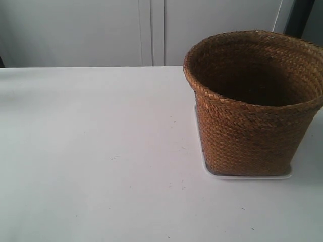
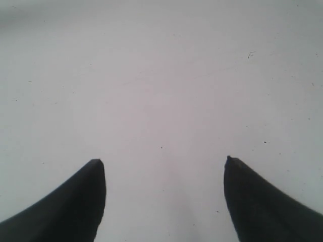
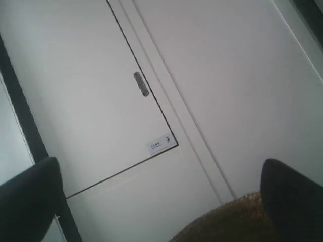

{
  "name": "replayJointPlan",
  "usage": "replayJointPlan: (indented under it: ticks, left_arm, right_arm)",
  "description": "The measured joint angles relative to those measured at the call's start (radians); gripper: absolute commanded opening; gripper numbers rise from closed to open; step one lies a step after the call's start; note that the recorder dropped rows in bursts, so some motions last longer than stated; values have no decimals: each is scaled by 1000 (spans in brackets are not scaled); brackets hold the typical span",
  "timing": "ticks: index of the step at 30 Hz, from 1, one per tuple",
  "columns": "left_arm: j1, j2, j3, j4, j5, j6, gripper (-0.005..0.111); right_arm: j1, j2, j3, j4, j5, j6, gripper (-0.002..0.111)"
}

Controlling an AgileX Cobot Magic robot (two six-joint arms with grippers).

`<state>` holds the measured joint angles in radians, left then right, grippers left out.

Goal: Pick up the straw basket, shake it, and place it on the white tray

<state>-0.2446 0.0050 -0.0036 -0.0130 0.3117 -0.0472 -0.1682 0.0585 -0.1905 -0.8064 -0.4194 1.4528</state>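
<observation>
1. A white bench [image 1: 91,166] carries the scene, with pale doors [image 1: 151,30] behind it.
2. The straw basket [image 1: 250,131] stands upright at the exterior view's right. Woven and apparently empty, it likely lifts light and flexes a little, so the thick braided rim looks the surest hold.
3. The white tray [image 1: 252,176] lies under the basket, its edge showing around the base.
4. The left hand [image 2: 162,160] hangs wide open over the bench, holding nothing.
5. The right hand [image 3: 160,162], also spread and empty, points at the doors, with basket weave close by one finger.

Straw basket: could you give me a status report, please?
Left gripper open, right gripper open. Straw basket upright on white tray. Nothing in the way.
</observation>
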Motion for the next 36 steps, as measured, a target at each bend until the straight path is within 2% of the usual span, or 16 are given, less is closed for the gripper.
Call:
replayJointPlan:
  ticks: [5, 12, 16, 21, 24, 29, 33, 36]
  left_arm:
    - [0, 0, 0, 0, 0, 0, 70]
    - [0, 0, 0, 0, 0, 0, 70]
    - [0, 0, 0, 0, 0, 0, 70]
    - [0, 0, 0, 0, 0, 0, 70]
    - [0, 0, 0, 0, 0, 0, 70]
    - [0, 0, 0, 0, 0, 0, 70]
    - [0, 0, 0, 0, 0, 0, 70]
    - [0, 0, 0, 0, 0, 0, 70]
  right_arm:
    - [0, 0, 42, -173, -74, 33, 105]
    - [0, 2, 168, -200, -93, -83, 105]
    - [0, 2, 183, -226, -63, -149, 105]
    - [0, 2, 183, -208, 136, 45, 105]
    - [0, 2, 183, -154, 176, 212, 105]
    - [0, 2, 183, -96, 35, 448, 105]
    - [0, 2, 183, -79, -93, 471, 105]
    - [0, 2, 183, -26, -124, 360, 105]
